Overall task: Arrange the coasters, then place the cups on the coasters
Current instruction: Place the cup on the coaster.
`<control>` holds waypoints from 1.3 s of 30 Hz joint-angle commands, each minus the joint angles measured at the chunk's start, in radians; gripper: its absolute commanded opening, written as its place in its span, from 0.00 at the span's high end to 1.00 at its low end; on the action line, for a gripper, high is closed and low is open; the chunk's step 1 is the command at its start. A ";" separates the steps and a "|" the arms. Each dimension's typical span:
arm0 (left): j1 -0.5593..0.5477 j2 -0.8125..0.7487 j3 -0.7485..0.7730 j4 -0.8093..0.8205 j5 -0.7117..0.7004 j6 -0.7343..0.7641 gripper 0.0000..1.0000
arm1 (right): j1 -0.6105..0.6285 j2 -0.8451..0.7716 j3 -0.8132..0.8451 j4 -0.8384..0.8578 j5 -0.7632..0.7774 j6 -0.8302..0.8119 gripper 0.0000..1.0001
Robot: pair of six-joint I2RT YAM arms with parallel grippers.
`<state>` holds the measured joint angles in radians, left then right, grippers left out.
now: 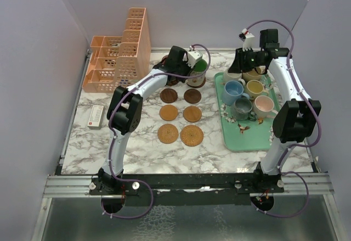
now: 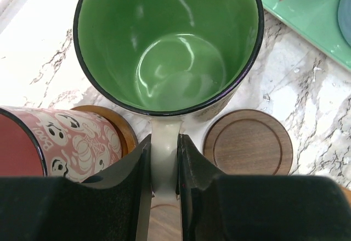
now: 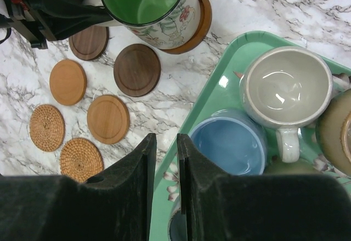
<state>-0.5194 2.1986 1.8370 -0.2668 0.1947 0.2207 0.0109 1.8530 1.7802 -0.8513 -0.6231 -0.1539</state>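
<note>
The left hand [image 2: 163, 164] is clenched on the handle of the green cup [image 2: 167, 43], which sits on a coaster [image 3: 200, 18] at the counter's [image 1: 137, 147] far side. Glazed ceramic: stiff, slick, breakable, so the handle looks the safest hold. The right hand [image 3: 166, 158] hangs empty, nearly closed, over the tray [image 3: 219, 82].

Left claw [image 2: 163, 169] is clamped at the table's far middle, while right claw [image 3: 166, 158] hangs nearly closed, gripping nothing.
</note>
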 commanded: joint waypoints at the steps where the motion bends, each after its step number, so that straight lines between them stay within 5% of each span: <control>1: -0.006 0.015 0.074 0.038 -0.009 -0.032 1.00 | -0.008 -0.041 -0.002 0.034 -0.021 -0.009 0.78; 12: -0.006 -0.044 -0.026 0.218 -0.019 -0.040 1.00 | -0.009 -0.036 -0.009 0.037 -0.015 -0.010 0.78; 39: -0.011 -0.025 0.114 0.219 -0.015 -0.032 1.00 | -0.011 -0.017 0.001 0.030 -0.005 -0.023 0.80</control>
<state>-0.5259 2.2108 1.8709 -0.1520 0.1871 0.1886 0.0109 1.8530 1.7760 -0.8433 -0.6228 -0.1627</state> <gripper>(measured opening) 0.229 0.197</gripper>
